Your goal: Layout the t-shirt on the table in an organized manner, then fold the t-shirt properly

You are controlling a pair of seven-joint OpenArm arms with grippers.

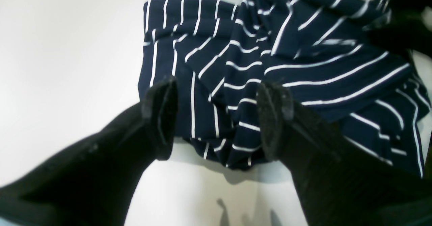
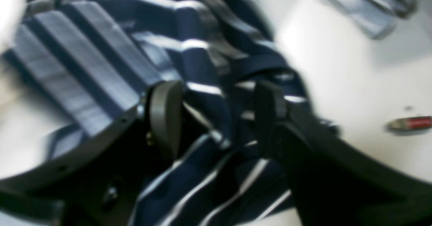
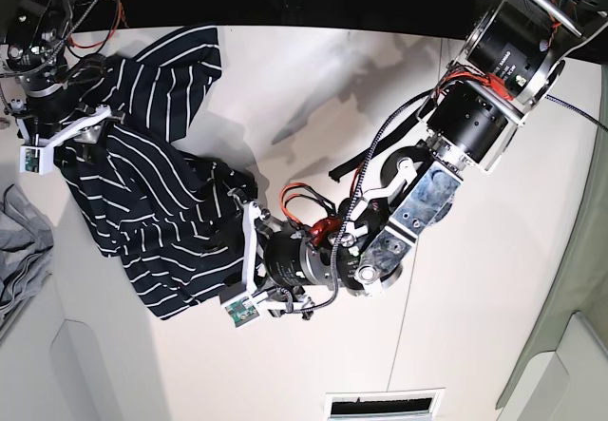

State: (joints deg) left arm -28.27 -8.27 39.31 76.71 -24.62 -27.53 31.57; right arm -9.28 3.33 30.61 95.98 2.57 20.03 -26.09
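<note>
The left gripper (image 1: 216, 118) hangs with its jaws spread wide over the near hem of the t-shirt (image 1: 270, 60), gripping nothing, the fabric lying between and beyond its fingers. The striped shirt sprawls crumpled on the white desk (image 1: 67, 67). At its far end the right gripper (image 2: 216, 118) also stands parted, cloth bunched between and under its fingers, though blur hides any contact.
</note>
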